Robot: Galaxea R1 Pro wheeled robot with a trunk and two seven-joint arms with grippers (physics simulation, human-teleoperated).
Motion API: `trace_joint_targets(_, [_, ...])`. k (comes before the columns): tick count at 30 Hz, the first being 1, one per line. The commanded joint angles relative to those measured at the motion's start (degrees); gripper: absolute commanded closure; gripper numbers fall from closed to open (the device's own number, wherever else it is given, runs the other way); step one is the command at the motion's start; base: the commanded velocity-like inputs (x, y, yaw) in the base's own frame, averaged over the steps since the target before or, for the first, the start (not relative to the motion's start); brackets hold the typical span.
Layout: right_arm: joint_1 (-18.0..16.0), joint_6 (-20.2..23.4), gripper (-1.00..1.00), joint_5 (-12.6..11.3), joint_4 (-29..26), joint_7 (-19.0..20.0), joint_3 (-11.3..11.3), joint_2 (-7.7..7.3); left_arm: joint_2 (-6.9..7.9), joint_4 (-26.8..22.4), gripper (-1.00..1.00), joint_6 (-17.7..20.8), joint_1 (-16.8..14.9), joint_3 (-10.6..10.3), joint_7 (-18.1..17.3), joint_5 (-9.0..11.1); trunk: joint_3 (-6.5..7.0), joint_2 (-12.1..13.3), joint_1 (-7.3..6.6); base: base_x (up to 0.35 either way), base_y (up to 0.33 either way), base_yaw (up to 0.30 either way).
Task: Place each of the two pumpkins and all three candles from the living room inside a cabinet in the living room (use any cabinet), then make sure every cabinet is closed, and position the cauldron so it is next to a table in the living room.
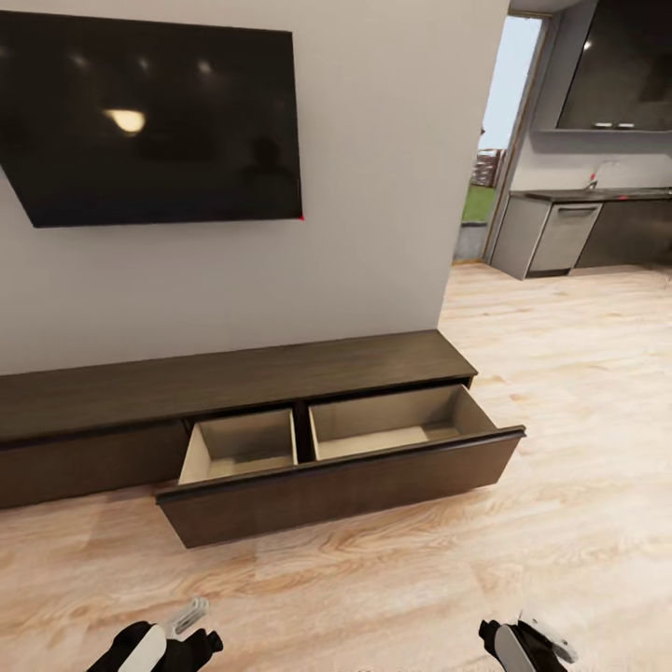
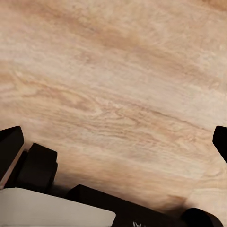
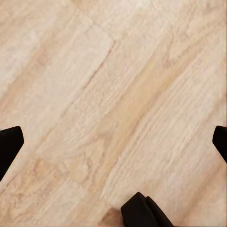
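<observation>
The long low dark-brown cabinet (image 1: 233, 378) stands against the wall under a television. Its right-hand drawer (image 1: 345, 485) is pulled far out, and both of its pale compartments are empty. The left-hand front is shut. My left gripper (image 1: 191, 633) and right gripper (image 1: 518, 642) hang low over the floor, well in front of the drawer. In the wrist views the left gripper (image 2: 113, 142) and right gripper (image 3: 113, 142) have their fingertips wide apart over bare wood, holding nothing. The pumpkins, candles, cauldron and table are out of view.
A large black television (image 1: 149, 121) hangs on the wall above the cabinet. Light wood floor (image 1: 560, 523) stretches to the right towards a kitchen with grey units (image 1: 565, 233) and a glass door (image 1: 490, 177).
</observation>
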Motion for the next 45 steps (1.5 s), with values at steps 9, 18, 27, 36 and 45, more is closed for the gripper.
trace_joint_targets(9, [0.0,0.1,-1.0,0.0,0.2,-2.6,3.8,0.38,-3.64,0.0,-1.0,-4.0,0.0,-1.4,8.3,-2.0,-0.67,0.0,0.0,0.0,0.0,-0.07])
trace_joint_targets(18, [0.0,0.2,-1.0,-0.6,0.9,5.0,6.6,-0.34,-6.42,-0.3,-1.0,-10.0,-0.1,-2.2,9.8,-3.8,-1.45,0.0,0.0,0.0,0.0,-0.116])
trace_joint_targets(27, [0.0,-0.1,-1.0,-0.7,1.0,8.2,6.7,-0.23,-6.62,0.2,-1.0,-13.1,-0.1,-2.2,9.9,-4.5,-0.71,2.4,-1.32,0.0,0.0,-0.058])
trace_joint_targets(36, [0.0,-0.2,-1.0,-0.8,1.0,8.4,6.7,-0.34,-7.01,0.5,-1.0,-13.1,-0.1,-2.0,10.2,-4.3,0.89,6.0,-3.3,0.0,0.0,-0.002])
trace_joint_targets(45, [0.0,-0.3,-1.0,-0.1,0.9,8.4,6.8,-0.26,-7.08,0.7,-1.0,-13.5,-0.1,-2.1,10.1,-4.4,2.51,9.6,-5.27,0.0,0.0,-0.066])
